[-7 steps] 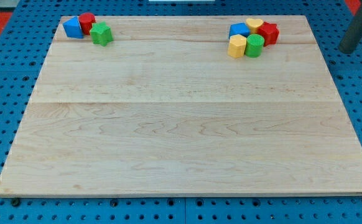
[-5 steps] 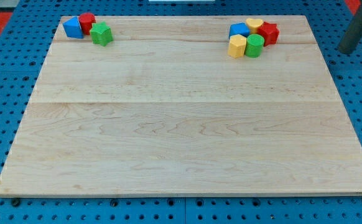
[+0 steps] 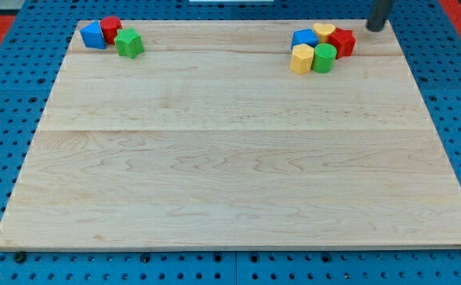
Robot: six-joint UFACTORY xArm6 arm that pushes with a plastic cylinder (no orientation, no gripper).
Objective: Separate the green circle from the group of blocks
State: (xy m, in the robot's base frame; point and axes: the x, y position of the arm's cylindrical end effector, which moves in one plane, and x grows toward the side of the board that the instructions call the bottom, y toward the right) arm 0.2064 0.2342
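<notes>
The green circle [image 3: 323,58] sits at the lower right of a tight group near the board's top right. It touches a yellow block [image 3: 302,58] on its left and a red block [image 3: 342,42] above right. A blue block [image 3: 304,38] and a yellow heart [image 3: 324,31] lie behind them. My tip [image 3: 375,28] is at the view's top edge, to the right of and a little above the red block, apart from the group.
A second group lies at the board's top left: a blue block [image 3: 93,35], a red block [image 3: 111,28] and a green block [image 3: 129,43]. The wooden board [image 3: 238,158] lies on a blue pegboard.
My tip has moved left and up, from off the board's right edge to near the top right corner by the group. No block has moved.
</notes>
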